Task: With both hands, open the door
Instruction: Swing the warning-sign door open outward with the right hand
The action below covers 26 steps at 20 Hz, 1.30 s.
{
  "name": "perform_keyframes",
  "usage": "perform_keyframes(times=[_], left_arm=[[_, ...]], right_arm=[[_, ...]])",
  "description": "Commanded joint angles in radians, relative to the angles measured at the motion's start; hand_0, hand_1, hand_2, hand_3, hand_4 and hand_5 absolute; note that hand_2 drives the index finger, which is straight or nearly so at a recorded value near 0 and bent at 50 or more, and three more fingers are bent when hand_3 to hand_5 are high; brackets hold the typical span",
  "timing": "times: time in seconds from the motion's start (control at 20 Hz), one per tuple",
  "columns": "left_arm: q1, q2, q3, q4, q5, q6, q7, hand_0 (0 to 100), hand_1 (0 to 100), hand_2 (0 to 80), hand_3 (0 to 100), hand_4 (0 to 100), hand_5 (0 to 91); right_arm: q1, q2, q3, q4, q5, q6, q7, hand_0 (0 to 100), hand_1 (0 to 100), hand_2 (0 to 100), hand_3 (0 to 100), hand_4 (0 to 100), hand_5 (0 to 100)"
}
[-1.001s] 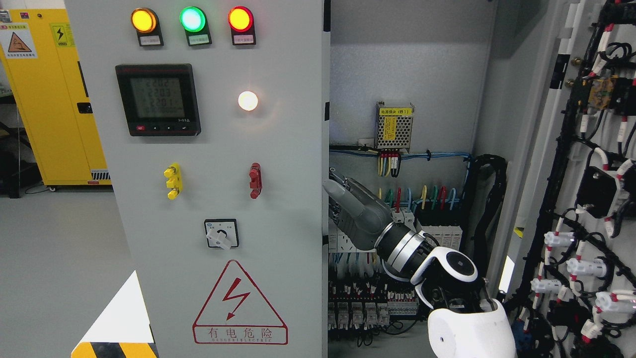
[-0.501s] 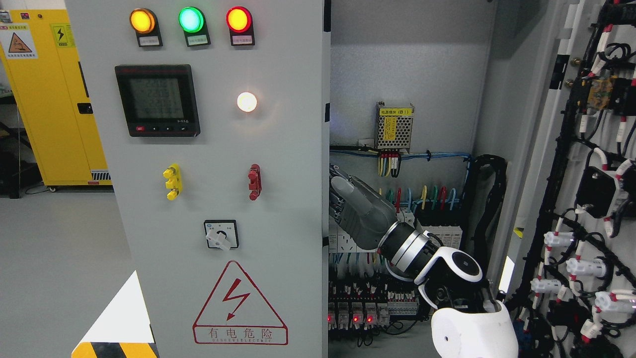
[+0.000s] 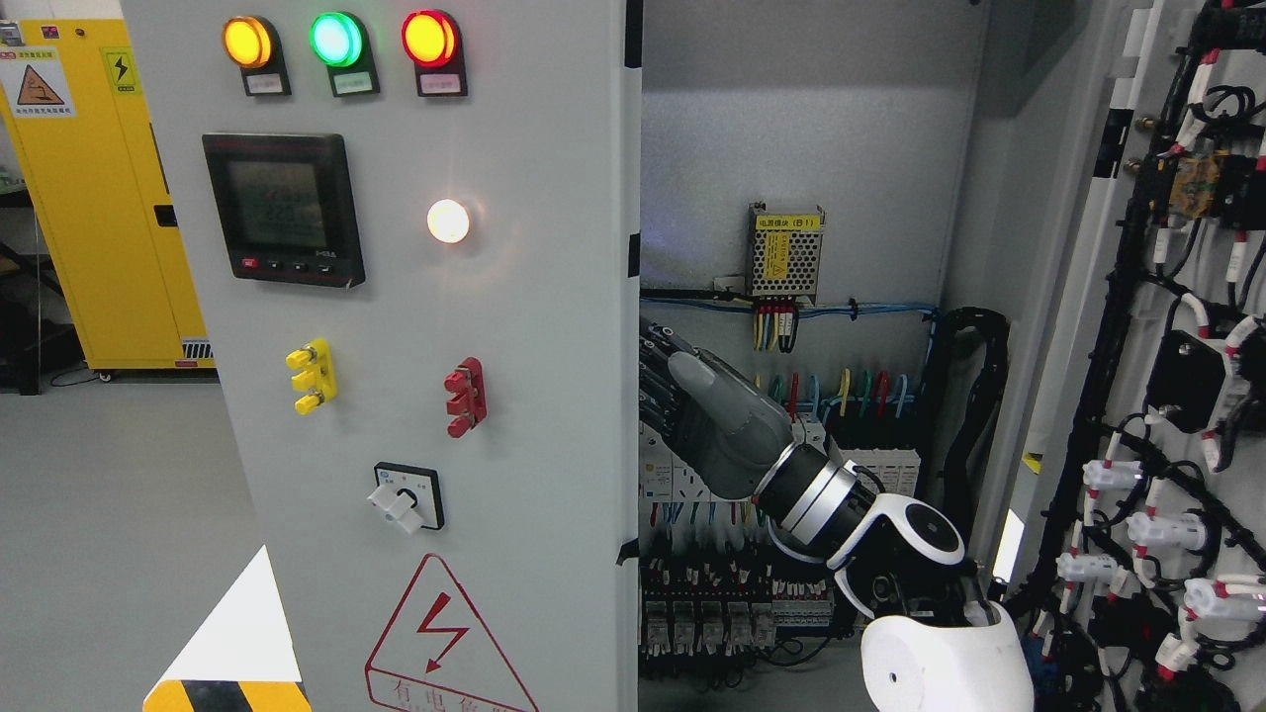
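Here's the grey left door (image 3: 514, 326) of the electrical cabinet, filling the left and middle of the view and swung partly out, its right edge standing apart from the cabinet's inside. On its face, top to bottom: three lamps in a row, amber (image 3: 245, 42), green (image 3: 334, 40) and red (image 3: 428, 39), all lit; a black meter with a dim screen (image 3: 282, 210); a glowing white lamp (image 3: 448, 221); a yellow terminal block (image 3: 312, 377) and a red one (image 3: 464, 396); a rotary switch (image 3: 406, 497); and a red lightning warning triangle (image 3: 445, 648) cut off at the bottom edge.

The right arm comes up from the lower right, white shell then silver wrist, and the right hand (image 3: 682, 396) reaches to the door's right edge. Its dark fingers (image 3: 653, 381) go in behind that edge, so whether they are curled on the door or loose I cannot tell.

Inside the cabinet there's a small perforated power supply with a yellow label (image 3: 784, 252), blue cables (image 3: 870, 311) running along beneath it, and rows of breakers and relays (image 3: 702, 618) lower down. On the far right, the other door (image 3: 1177, 396) hangs wide open, its inner side thick with black wiring. A yellow cabinet (image 3: 99, 198) stands at the far left.
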Motion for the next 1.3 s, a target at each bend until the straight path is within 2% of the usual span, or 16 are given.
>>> perform_keyframes(times=[0.0, 0.3, 0.7, 0.95, 1.15, 1.25], left_arm=[[0.000, 0.026, 0.000, -0.006, 0.000, -0.002, 0.001, 12, 56, 0.0, 0, 0, 0.0], [0.000, 0.026, 0.000, -0.008, 0.000, -0.001, 0.001, 12, 56, 0.0, 0, 0, 0.0], [-0.002, 0.026, 0.000, -0.009, 0.000, -0.002, 0.001, 12, 56, 0.0, 0, 0, 0.0], [-0.002, 0.026, 0.000, -0.008, 0.000, -0.002, 0.001, 12, 56, 0.0, 0, 0, 0.0], [-0.002, 0.026, 0.000, -0.008, 0.000, -0.002, 0.001, 12, 56, 0.0, 0, 0, 0.0], [-0.002, 0.026, 0.000, -0.008, 0.000, -0.002, 0.001, 12, 56, 0.0, 0, 0, 0.0]], right_arm=[[0.023, -0.016, 0.025, -0.051, -0.089, 0.000, -0.003, 0, 50, 4, 0, 0, 0], [0.053, -0.024, 0.043, -0.060, -0.086, 0.002, -0.004, 0, 50, 4, 0, 0, 0], [0.126, -0.022, 0.218, -0.065, -0.083, 0.000, -0.007, 0, 50, 4, 0, 0, 0], [0.135, -0.021, 0.333, -0.063, -0.081, 0.000, -0.015, 0, 50, 4, 0, 0, 0], [0.148, -0.016, 0.400, -0.063, -0.084, 0.000, -0.070, 0, 50, 4, 0, 0, 0], [0.146, -0.011, 0.436, -0.063, -0.086, 0.000, -0.079, 0, 50, 4, 0, 0, 0]])
